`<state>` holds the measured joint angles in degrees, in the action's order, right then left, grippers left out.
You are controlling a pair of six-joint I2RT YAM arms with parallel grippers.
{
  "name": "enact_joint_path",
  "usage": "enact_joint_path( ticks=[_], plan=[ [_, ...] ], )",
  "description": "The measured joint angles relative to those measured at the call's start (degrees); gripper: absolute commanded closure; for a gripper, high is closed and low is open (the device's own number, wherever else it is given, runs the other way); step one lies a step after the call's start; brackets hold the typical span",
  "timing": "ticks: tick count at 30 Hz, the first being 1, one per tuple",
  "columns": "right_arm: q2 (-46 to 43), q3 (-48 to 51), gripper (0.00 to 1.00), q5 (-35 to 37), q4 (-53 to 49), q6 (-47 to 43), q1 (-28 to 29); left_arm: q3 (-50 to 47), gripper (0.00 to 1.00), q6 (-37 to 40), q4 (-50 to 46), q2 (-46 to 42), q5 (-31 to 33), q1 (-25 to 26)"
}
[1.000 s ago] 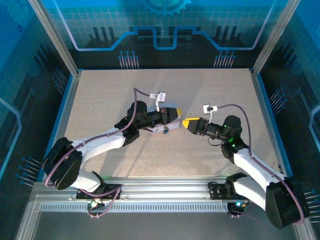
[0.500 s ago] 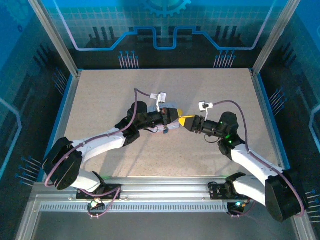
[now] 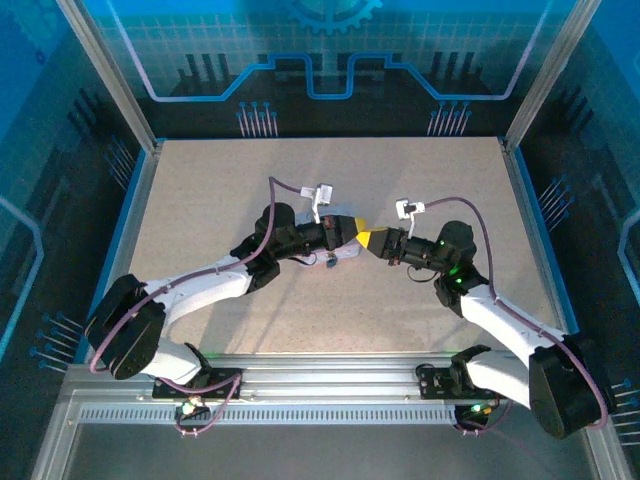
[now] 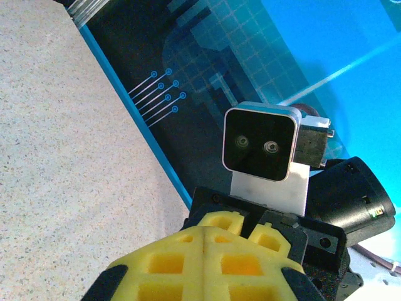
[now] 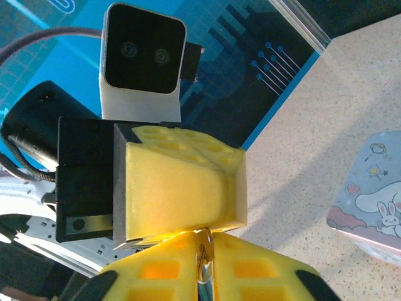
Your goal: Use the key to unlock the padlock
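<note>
At the table (image 3: pixel 420 180) centre, we saw the right claw (image 3: pixel 368 241) clamped on the key (image 5: pixel 204 254), its tips touching the left claw (image 3: pixel 352 230), fingers pressed together, at its 9 o'clock.

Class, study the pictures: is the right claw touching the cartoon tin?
Apart. The right wrist view shows a strip of bare table between the right claw and the tin, which lies off to one side.

Bright, even light fell from above on the desk (image 3: pixel 200 210); shadows were faint and soft, and the blue walls (image 3: pixel 330 50) glowed without harsh glare.
</note>
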<state>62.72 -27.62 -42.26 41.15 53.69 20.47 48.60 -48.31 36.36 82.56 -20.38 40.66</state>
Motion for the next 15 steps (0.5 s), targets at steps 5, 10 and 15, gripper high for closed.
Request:
enact_joint_path(
  ticks=[5,10,15],
  plan=[
    [0.1,0.0,1.0,0.5,-0.2,0.3,0.0,0.0,1.0,0.0,0.0,0.0,0.5,0.0],
    [-1.2,0.2,1.0,1.4,-2.1,-0.1,0.0,0.0,1.0,0.0,0.0,0.0,0.5,0.0],
    [-3.8,0.6,1.0,1.3,-6.0,-2.1,-0.7,-0.1,0.82,0.1,-0.1,0.0,0.1,0.5]
  ],
)
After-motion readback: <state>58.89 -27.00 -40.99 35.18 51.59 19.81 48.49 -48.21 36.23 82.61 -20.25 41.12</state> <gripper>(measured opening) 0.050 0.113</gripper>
